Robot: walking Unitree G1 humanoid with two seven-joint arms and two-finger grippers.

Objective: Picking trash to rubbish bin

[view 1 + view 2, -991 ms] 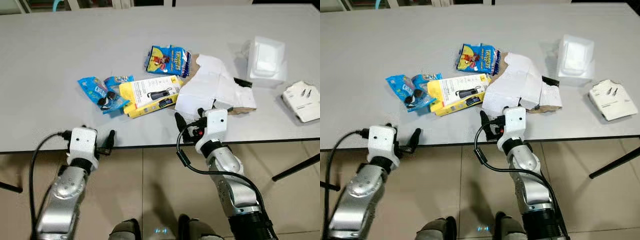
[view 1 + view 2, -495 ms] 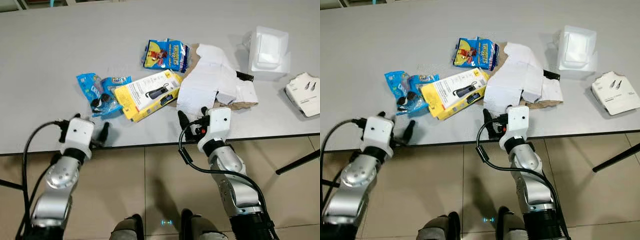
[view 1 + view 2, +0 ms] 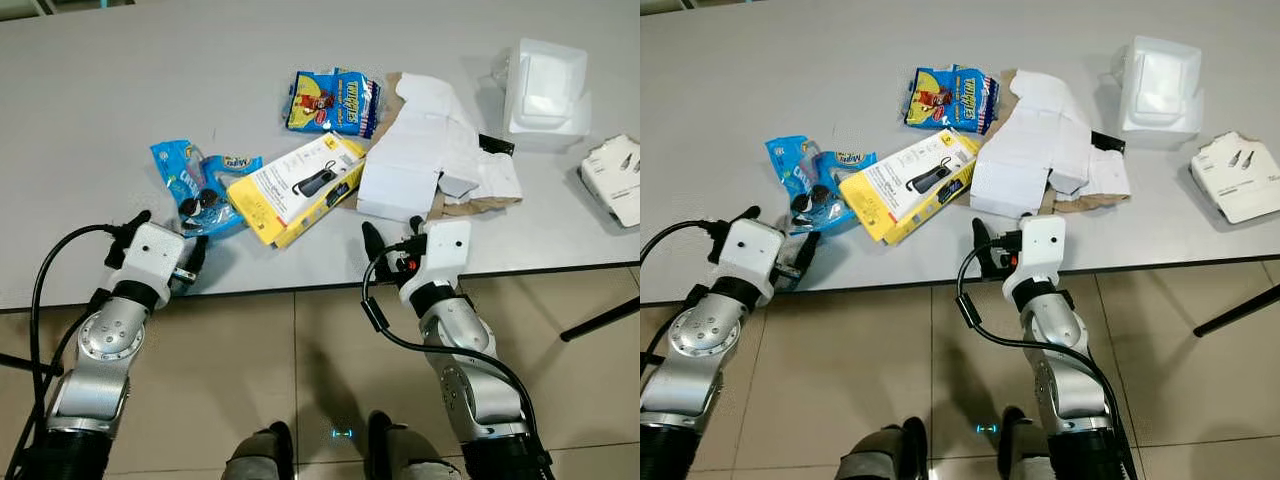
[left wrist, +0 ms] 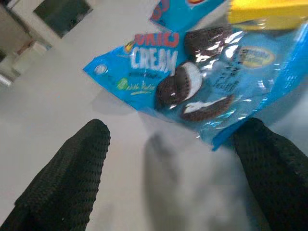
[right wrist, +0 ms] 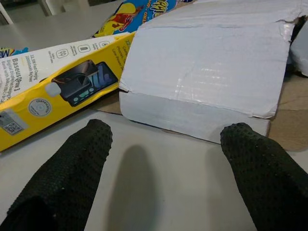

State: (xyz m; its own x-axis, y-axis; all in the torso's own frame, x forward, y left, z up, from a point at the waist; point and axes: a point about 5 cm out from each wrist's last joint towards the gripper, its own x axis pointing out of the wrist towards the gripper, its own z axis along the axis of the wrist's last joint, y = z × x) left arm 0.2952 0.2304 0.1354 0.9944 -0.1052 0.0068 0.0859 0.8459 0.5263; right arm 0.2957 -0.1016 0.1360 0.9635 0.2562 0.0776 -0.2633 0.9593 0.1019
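Note:
Trash lies on the grey table [image 3: 120, 90]: a blue cookie wrapper [image 3: 190, 185], a yellow packaging box [image 3: 295, 188], a blue snack bag [image 3: 333, 100] and torn white cardboard [image 3: 425, 160]. My left gripper [image 3: 170, 230] is open over the table's front edge, just short of the cookie wrapper [image 4: 202, 82], whose near end lies between the fingertips [image 4: 67, 173]. My right gripper [image 3: 392, 230] is also open at the front edge, facing the torn cardboard [image 5: 207, 62] and the end of the yellow box [image 5: 57, 82]. Nothing is held.
A white foam container [image 3: 545, 88] stands at the back right, and a small white box [image 3: 615, 180] lies at the right edge. Tiled floor [image 3: 320, 370] runs under the table's front edge. A dark table leg [image 3: 600, 322] angles in at the right.
My left gripper has moved forward and left over the table edge, up to the cookie wrapper. The right gripper has kept its place. The camera has shifted slightly.

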